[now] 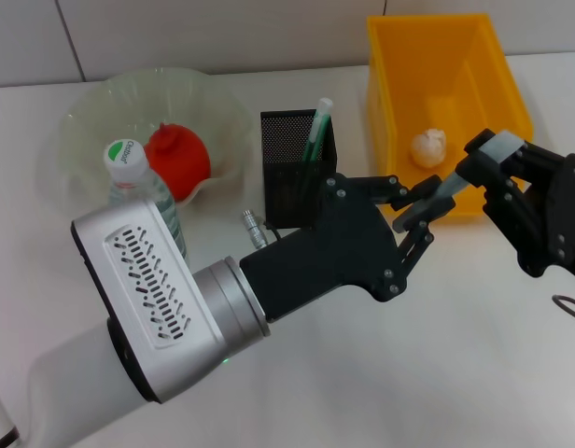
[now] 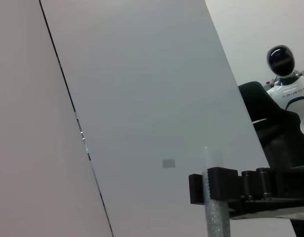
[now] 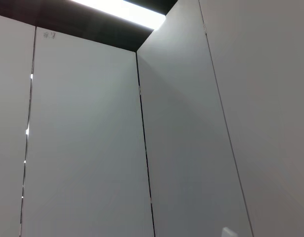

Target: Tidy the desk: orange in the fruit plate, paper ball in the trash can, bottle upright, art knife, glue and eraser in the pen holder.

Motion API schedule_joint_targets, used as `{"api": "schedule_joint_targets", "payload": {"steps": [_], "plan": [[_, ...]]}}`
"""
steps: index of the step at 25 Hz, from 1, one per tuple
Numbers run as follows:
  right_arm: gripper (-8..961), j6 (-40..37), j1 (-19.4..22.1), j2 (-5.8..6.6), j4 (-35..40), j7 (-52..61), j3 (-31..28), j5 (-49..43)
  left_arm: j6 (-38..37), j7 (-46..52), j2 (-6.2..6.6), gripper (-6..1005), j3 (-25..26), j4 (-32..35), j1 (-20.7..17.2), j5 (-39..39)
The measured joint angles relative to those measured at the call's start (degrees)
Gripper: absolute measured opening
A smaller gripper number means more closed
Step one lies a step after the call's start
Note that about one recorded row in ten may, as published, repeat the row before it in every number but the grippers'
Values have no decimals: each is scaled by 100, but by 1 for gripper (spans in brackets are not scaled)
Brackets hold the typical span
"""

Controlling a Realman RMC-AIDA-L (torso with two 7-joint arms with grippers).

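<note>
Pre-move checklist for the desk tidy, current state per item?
1. orange in fruit plate: ok.
2. paper ball in trash can: ok.
3. bottle upright: ok.
4. art knife in pen holder: ok.
5. glue in pen holder: not ok. The left gripper holds it above the desk, in front of the trash can, close to the right gripper.
6. Eraser in pen holder: cannot tell, not visible.
</note>
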State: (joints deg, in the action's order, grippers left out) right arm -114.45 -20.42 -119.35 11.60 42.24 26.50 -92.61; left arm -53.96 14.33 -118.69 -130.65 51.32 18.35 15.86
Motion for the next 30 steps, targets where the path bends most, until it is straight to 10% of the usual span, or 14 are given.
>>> {"api": "schedule_joint_targets", "payload": {"steps": [20, 30], "plan": [[151, 12, 56, 0, 18, -97, 48, 17, -497, -153, -21, 173, -11, -230, -37, 0], [146, -496, 196, 19, 63, -102, -297, 64, -421, -114, -8, 548, 12, -285, -54, 14]]}}
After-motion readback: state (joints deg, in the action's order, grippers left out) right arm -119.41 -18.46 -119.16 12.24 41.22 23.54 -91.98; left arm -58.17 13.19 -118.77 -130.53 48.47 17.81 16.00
